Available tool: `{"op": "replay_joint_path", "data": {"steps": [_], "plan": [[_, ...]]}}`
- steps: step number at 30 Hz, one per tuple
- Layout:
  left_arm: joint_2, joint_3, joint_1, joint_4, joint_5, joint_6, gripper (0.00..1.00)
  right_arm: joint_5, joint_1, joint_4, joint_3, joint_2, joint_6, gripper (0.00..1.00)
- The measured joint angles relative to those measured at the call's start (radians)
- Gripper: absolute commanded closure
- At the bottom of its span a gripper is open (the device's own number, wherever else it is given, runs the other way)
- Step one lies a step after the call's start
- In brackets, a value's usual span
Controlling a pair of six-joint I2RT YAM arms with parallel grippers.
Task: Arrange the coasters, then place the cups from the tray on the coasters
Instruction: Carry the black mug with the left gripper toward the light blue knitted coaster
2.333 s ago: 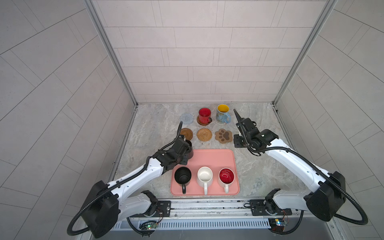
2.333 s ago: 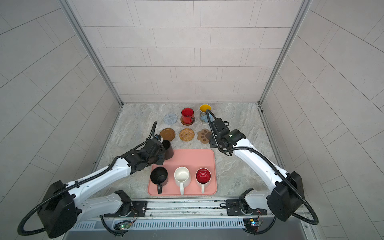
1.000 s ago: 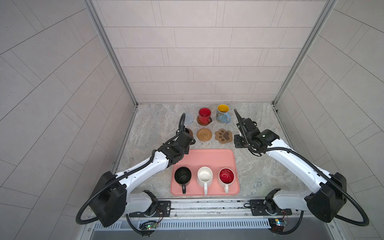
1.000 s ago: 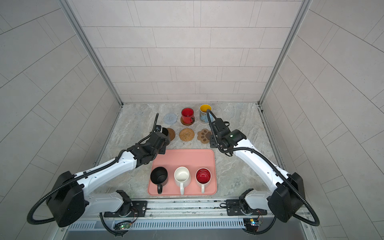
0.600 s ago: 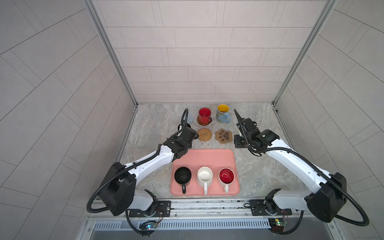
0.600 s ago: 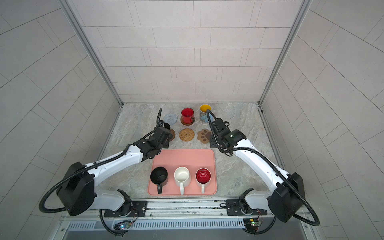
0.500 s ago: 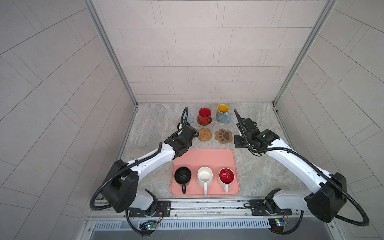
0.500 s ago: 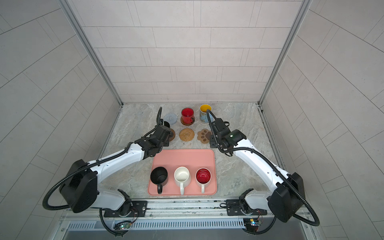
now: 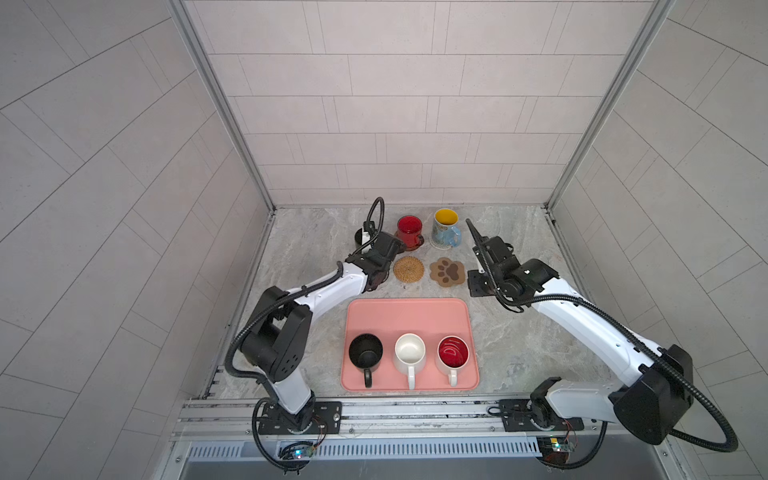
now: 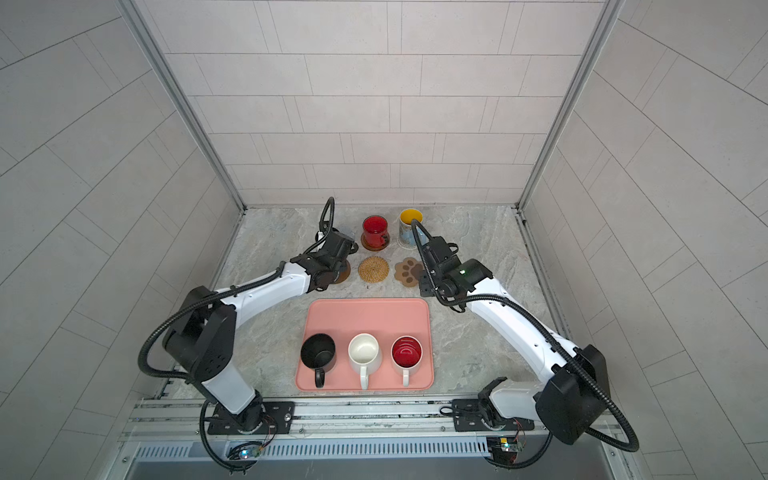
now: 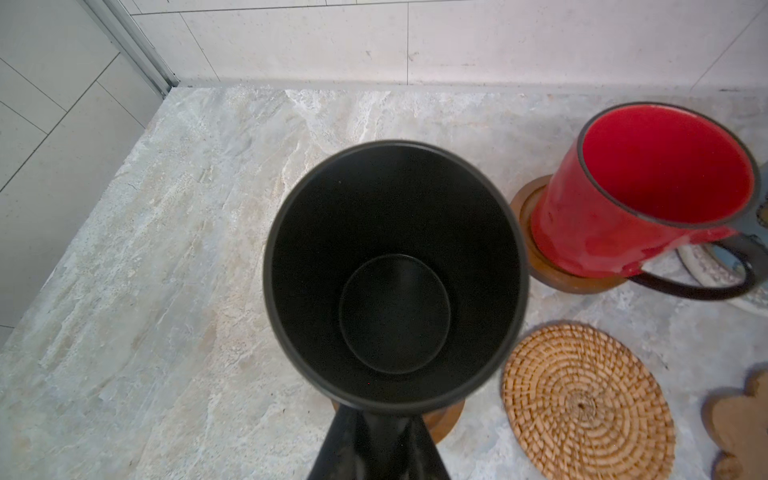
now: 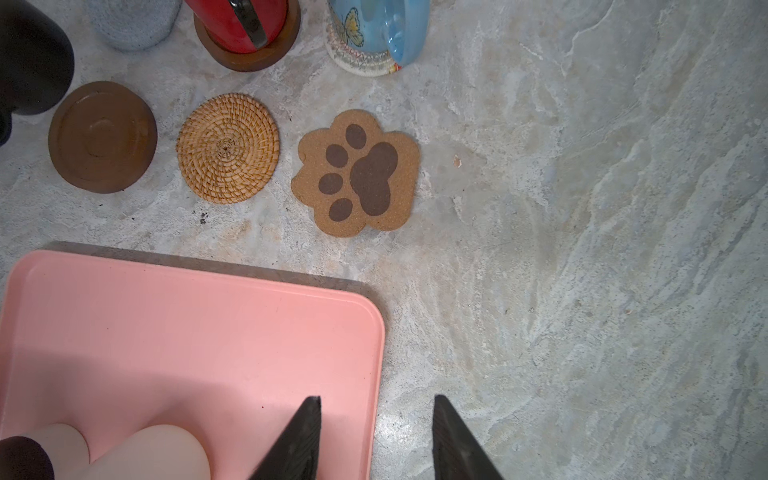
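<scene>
The left gripper point(image 11: 376, 440) is pinched on the handle side of a matte black mug point(image 11: 392, 270), holding it at the left end of the far row, beside the glossy red mug point(image 9: 409, 230) on its brown disc coaster point(image 11: 536, 266); whether it rests on the grey-blue woven coaster point(image 12: 133, 25) is hard to tell. The right gripper point(image 12: 374, 436) hangs with jaws spread and nothing between them, over the corner of the salmon-pink rectangular tray point(image 9: 407, 316). A second black mug point(image 9: 365, 351), a white mug point(image 9: 410, 353) and a red-lined white mug point(image 9: 453, 353) stand on the tray.
</scene>
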Motion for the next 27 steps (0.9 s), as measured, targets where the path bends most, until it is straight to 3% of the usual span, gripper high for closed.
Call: {"op": "replay_joint_path", "data": {"steps": [13,27], "plan": [[0.23,0.235,0.033,0.004,-0.047,-0.061,0.99,-0.056,-0.005,-0.008,0.041,0.058,-0.04,0.54],[0.367,0.413,0.073,-0.006,-0.046,-0.085,0.99,-0.077,-0.016,-0.012,0.059,0.093,-0.056,0.54]]}}
